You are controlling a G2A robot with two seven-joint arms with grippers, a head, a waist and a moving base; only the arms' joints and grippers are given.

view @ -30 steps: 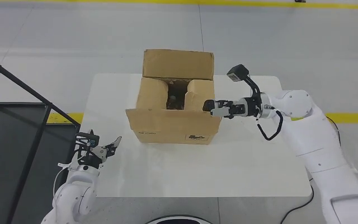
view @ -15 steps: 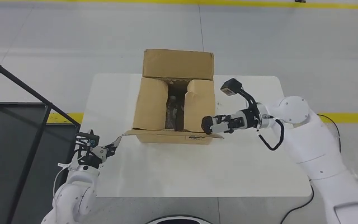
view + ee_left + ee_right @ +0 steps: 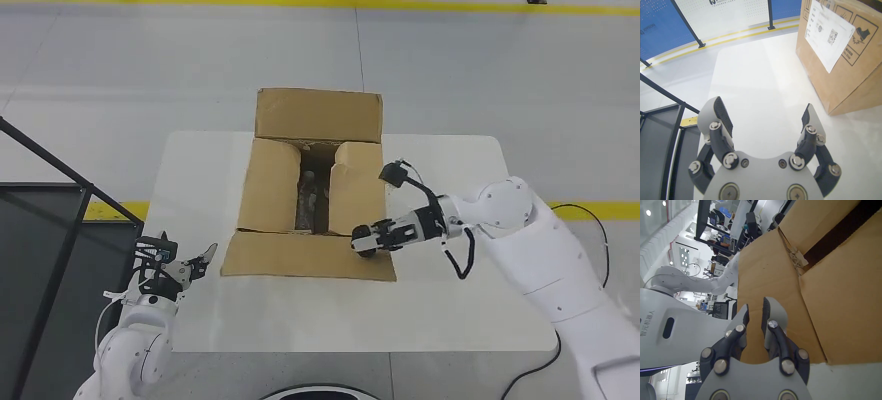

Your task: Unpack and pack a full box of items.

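A brown cardboard box (image 3: 268, 190) stands in the middle of the white table (image 3: 450, 300). Its back flap (image 3: 318, 113) stands up, the two side flaps lie inward, and dark items (image 3: 314, 192) show in the gap between them. The front flap (image 3: 295, 256) lies folded outward over the table. My right gripper (image 3: 362, 243) is partly open and closing at that flap's right end; in the right wrist view the flap (image 3: 772, 275) lies beyond the fingers of the gripper (image 3: 755, 308). My left gripper (image 3: 185, 268) hangs open at the table's front left corner, apart from the box (image 3: 838, 56), nothing between its fingers (image 3: 723, 115).
A black metal frame (image 3: 50, 250) stands beside the table on the left, close to the left arm. Bare table surface lies in front of the box and to its right.
The right gripper has swung toward the table's front and down, taking the front flap from upright to lying flat outward. The left arm has stayed put.
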